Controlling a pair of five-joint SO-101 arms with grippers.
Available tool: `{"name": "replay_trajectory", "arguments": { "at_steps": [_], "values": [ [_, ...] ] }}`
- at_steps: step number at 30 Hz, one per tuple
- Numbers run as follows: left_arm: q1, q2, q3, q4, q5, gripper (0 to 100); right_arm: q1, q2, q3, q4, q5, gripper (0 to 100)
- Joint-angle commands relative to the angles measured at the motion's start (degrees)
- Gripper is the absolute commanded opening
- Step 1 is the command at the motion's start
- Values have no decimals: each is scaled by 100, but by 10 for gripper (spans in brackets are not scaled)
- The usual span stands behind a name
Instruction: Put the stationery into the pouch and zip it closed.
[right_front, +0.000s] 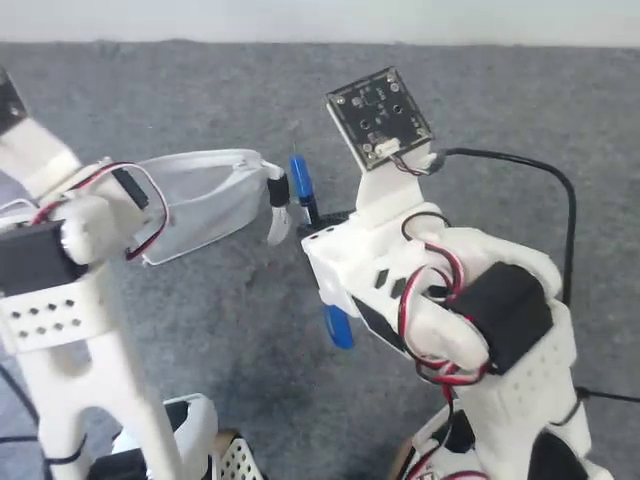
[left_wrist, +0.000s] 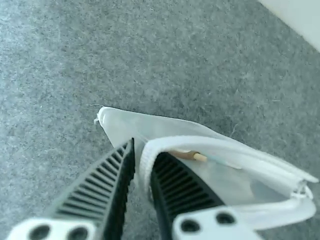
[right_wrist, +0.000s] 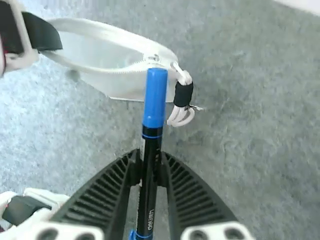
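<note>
A white translucent pouch (right_front: 200, 205) is held up off the grey carpet with its mouth open. My left gripper (left_wrist: 142, 150) is shut on the pouch's zipper rim (left_wrist: 220, 145); in the high view it (right_front: 130, 185) sits at the pouch's left end. A tan pencil-like item (left_wrist: 192, 156) lies inside the pouch. My right gripper (right_wrist: 149, 167) is shut on a black pen with a blue cap (right_wrist: 154, 97). The cap end (right_front: 300, 180) is at the pouch's right end, beside the zipper pull with its white loop (right_wrist: 181, 102). The pen's blue rear end (right_front: 338, 326) sticks out below the right gripper (right_front: 310, 215).
Grey carpet (right_front: 500, 110) covers the table, with a pale wall strip (right_front: 320, 20) along the far edge. A black cable (right_front: 560, 190) arcs behind the right arm. The arms' white bases (right_front: 200, 425) stand at the near edge.
</note>
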Motion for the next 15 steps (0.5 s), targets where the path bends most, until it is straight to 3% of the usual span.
{"name": "replay_trajectory", "arguments": {
  "at_steps": [1,15],
  "values": [
    [26,-299,-101,-246,-26,10,-4,-259,-62,-391,-70,7],
    [26,-299,-101,-246,-9,10,-4,-259,-62,-1851,-70,7]
  ]
}}
